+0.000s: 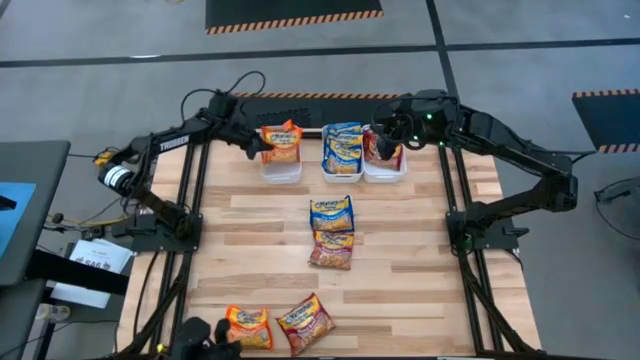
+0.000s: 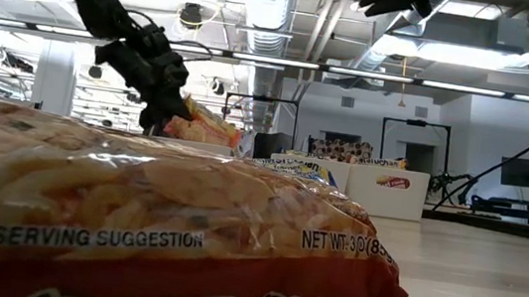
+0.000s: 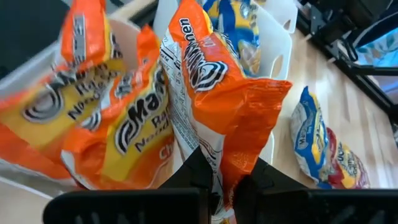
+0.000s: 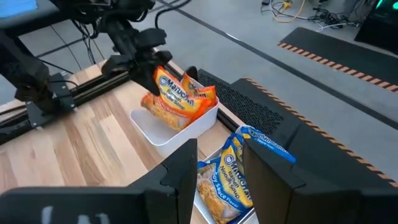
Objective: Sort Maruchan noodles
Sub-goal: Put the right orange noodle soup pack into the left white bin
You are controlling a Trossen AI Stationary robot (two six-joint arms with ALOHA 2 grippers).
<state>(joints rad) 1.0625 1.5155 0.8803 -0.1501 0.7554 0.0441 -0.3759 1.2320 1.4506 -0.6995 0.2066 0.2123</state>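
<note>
Three white bins stand along the far edge. The left bin [image 1: 282,170] holds orange Maruchan noodles, the middle bin [image 1: 342,165] blue ones, the right bin [image 1: 386,168] dark red ones. My left gripper [image 1: 262,146] is shut on an orange packet [image 3: 217,93] over the left bin. My right gripper [image 4: 217,177] hangs open and empty above the middle and right bins. On the table lie a blue packet [image 1: 331,213], a dark red packet [image 1: 331,250], an orange packet [image 1: 248,327] and another dark red packet [image 1: 305,322]. My left gripper pinches the orange packet by one edge [image 3: 219,165] between its two fingers. The fingers come from the table's left, slanting down. The packet sticks out ahead of them, standing on edge over the left bin beside the other orange packets [image 3: 106,130]. Whether it touches them I cannot tell.
A packet [image 2: 137,214] lies close in front of the low camera and hides much of the table there. Black arm frames run along both table sides [image 1: 190,200] [image 1: 455,200]. Bare wood lies at the middle left and right.
</note>
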